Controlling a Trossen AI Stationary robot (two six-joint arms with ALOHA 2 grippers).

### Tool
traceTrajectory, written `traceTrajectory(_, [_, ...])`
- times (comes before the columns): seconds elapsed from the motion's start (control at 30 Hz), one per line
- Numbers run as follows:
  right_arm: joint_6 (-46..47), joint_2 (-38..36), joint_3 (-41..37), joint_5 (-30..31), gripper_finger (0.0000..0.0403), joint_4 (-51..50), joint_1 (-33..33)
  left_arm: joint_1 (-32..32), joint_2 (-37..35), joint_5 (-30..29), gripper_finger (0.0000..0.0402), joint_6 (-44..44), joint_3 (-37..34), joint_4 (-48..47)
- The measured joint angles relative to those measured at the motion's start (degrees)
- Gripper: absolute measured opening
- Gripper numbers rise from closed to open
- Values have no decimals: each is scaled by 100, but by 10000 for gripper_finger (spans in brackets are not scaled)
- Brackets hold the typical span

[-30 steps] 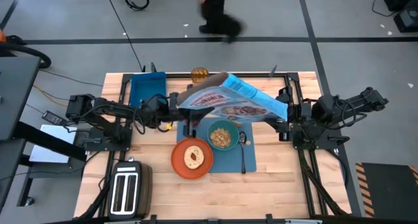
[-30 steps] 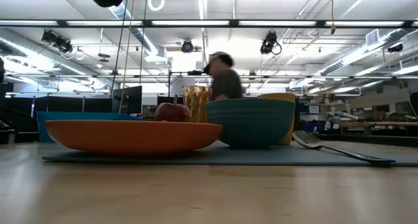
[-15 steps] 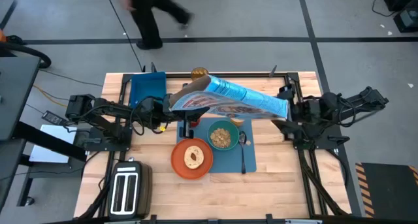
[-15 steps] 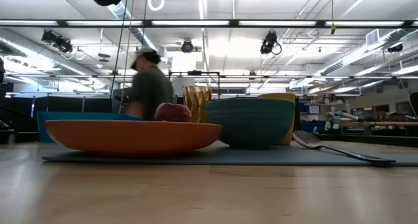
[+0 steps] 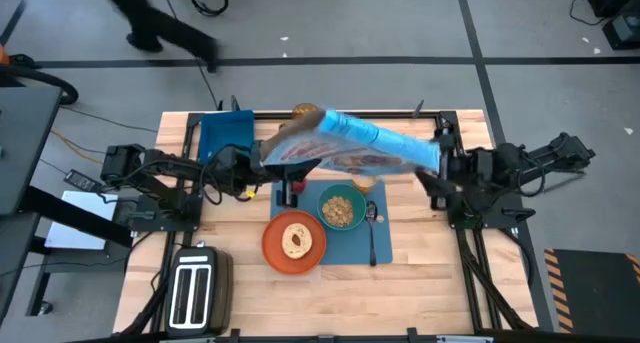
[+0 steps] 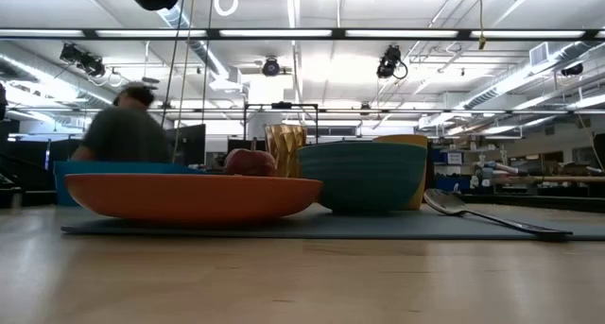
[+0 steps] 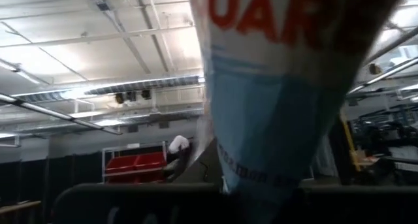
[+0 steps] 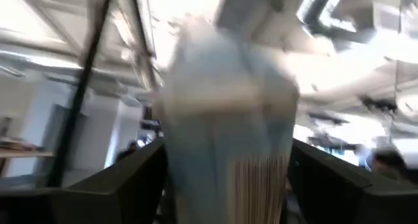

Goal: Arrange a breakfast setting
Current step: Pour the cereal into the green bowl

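Front edge of worktop (image 5: 330,303): bare wood ahead of the placemat, toaster (image 5: 192,293) off at the left corner, well apart from the setting

Placemat (image 5: 350,248) lies flat mid-worktop. Orange plate (image 5: 275,245) overhangs its left edge, bagel (image 5: 296,241) centred on it. Teal bowl (image 5: 322,205) just behind and right of the plate, cereal in it. Spoon (image 5: 372,233) lies beside the bowl on the right, handle toward the front, where a diner would reach

Behind the bowl: apple (image 6: 248,162) and orange cup (image 6: 416,141), seen from table height; from above the box covers only part of them

Cereal box (image 5: 360,148) hangs crosswise over the back of the mat, carried at both ends. Left hand (image 5: 262,163) is clamped tight on its left end. Right hand (image 5: 438,163) is at the other end; whether it grips, cannot tell. Likely held high so the box clears cup and apple

Room to move: open wood right of the mat; blue bin (image 5: 225,133) and amber glass (image 5: 305,113) crowd the back edge, so a set-down there is tight. The bin looks the natural place for the box

Beyond the worktop, a person (image 5: 150,18) crosses the floor, well clear
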Motion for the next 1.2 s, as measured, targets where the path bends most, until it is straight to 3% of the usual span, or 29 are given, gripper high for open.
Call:
traceTrajectory(0.37, [-65,40,-5,-1703,270,-529,109,66,0,-298,13,44,0,232])
traceTrajectory(0.47, [-64,50,-5,-1215,268,-329,109,138,0,-259,13,44,0,217])
traceTrajectory(0.6, [-93,60,-5,788,268,373,105,202,0,135,13,64,7,-209])
traceTrajectory(0.67, [-92,60,-5,1321,268,519,85,181,7,145,13,68,7,-274])
traceTrajectory(0.73, [-100,55,-5,864,268,391,86,166,7,184,13,70,7,-254])
traceTrajectory(0.83, [-104,70,-3,-930,268,-77,87,158,2,258,13,63,7,-220])
traceTrajectory(0.87, [-105,99,-5,-1245,268,-149,91,157,2,272,13,58,7,-194])
traceTrajectory(0.93, [-80,125,-5,-1115,268,-108,91,157,2,278,13,58,4,-100])
traceTrajectory(1.07, [-76,147,-3,310,268,-38,87,163,0,229,13,-21,4,142])
traceTrajectory(1.2, [-92,193,-3,530,268,-44,11,157,0,228,13,-111,4,362])
